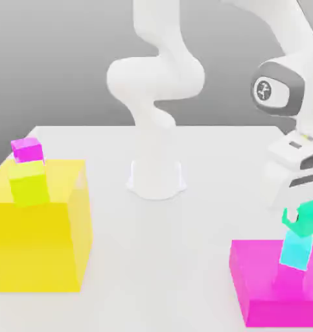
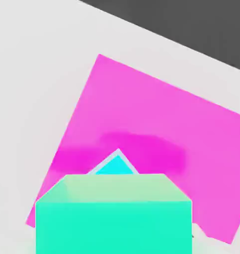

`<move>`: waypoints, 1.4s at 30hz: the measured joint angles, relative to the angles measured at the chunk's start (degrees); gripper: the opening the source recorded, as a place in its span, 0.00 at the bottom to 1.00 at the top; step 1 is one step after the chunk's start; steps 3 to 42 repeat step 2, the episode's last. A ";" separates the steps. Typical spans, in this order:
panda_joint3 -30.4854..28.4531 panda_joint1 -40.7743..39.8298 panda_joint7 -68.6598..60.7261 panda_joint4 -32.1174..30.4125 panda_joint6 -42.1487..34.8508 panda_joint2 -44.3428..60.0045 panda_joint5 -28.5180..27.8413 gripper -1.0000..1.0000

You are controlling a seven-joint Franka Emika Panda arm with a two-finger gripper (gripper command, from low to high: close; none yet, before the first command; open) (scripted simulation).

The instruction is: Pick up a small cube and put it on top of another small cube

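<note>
Gripper (image 1: 300, 224) of the single arm hangs over the exterior view's lower right, directly above the magenta block (image 1: 262, 285), with the cyan-blue cube at the tip of its sea-green fingers; whether the jaws clamp that cube or stand slightly parted around it cannot be told from either view. The cyan-blue cube (image 1: 295, 251) appears tilted over the block's top face, not yet at its target. In the hand view the sea-green fingers lie close before the camera, a corner of the cyan-blue cube (image 2: 113, 166) peeks out beyond their far edge, and the magenta block (image 2: 156, 124) spreads beneath both. Judged from this, the step in hand is lifting the cyan-blue cube and carrying it to another small cube. Done well, it lets the upper cube later be seated flat and centred on the lower one, faces squared, since in the exterior view that cube appears slightly tilted; the jaws should then part evenly and the hand lift straight up, avoiding any sideways drag that could topple so small a stack. At the exterior view's left, a yellow block (image 1: 35, 233) carries a yellow-green cube (image 1: 29, 183) with a magenta cube (image 1: 27, 149) behind it, where the cyan-blue cube is to be stacked.
</note>
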 joint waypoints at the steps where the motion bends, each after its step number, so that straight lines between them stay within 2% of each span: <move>1: 0.00 0.00 0.00 0.00 0.00 0.00 0.00 1.00; 42: 0.00 0.00 0.00 0.00 0.00 0.00 0.00 1.00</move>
